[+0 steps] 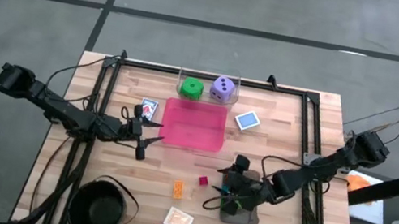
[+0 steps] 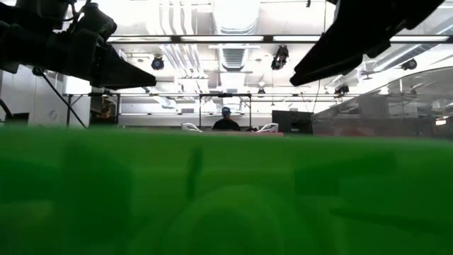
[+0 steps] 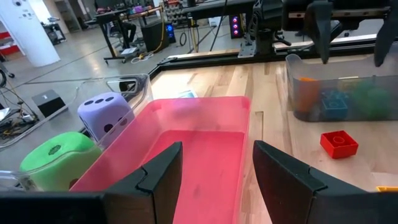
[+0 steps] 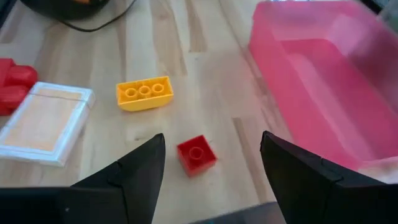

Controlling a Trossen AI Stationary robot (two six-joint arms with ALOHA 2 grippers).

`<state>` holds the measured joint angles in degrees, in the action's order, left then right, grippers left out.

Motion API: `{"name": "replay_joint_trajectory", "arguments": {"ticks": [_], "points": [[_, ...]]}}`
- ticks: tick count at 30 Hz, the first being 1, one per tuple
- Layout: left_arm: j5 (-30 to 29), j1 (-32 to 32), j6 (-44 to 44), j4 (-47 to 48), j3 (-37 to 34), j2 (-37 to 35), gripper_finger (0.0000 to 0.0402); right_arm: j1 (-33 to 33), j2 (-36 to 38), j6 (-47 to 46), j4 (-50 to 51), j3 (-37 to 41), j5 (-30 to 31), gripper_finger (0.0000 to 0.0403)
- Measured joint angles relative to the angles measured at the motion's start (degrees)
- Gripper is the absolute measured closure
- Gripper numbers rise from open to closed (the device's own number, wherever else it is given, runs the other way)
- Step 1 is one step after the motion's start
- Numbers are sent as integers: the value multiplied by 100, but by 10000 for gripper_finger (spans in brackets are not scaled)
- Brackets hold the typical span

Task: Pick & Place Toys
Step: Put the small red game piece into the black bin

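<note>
Two dice [image 3: 102, 112] in left wrist | green brick [image 2: 226, 191] fills low

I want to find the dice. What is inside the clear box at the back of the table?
Two dice sit inside the clear box: a green die and a purple die, side by side. Nothing else shows in there, though whatever lies under the dice is covered.

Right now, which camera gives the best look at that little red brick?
The right wrist view: the small red brick lies sharp and close on the wood. The high view shows it tiny, the left wrist view farther off, and the low view not at all.
</note>
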<state>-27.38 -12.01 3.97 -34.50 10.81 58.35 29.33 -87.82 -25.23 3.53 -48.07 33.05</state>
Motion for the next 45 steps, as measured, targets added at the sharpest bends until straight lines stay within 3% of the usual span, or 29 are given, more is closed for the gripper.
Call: {"name": "replay_joint_trajectory", "arguments": {"ticks": [9, 16, 27, 35, 45], "points": [[7, 2, -15, 0, 0, 0, 204, -399, -508, 234, 33, -436, -947, 144], [7, 2, -15, 2, 0, 0, 205, -589, -1071, 647, 704, -1129, -1391, 137], [0, 7, 0, 2, 0, 0, 205, -608, -2141, 1066, 2889, -2789, -1526, 8], [-4, 4, 0, 2, 0, 0, 205, -723, -2813, 1728, 3845, -3672, -1873, 27], [-4, 4, 0, 42, 0, 0, 205, -1107, -2971, 2118, 3986, -3779, -2439, 27]]}}
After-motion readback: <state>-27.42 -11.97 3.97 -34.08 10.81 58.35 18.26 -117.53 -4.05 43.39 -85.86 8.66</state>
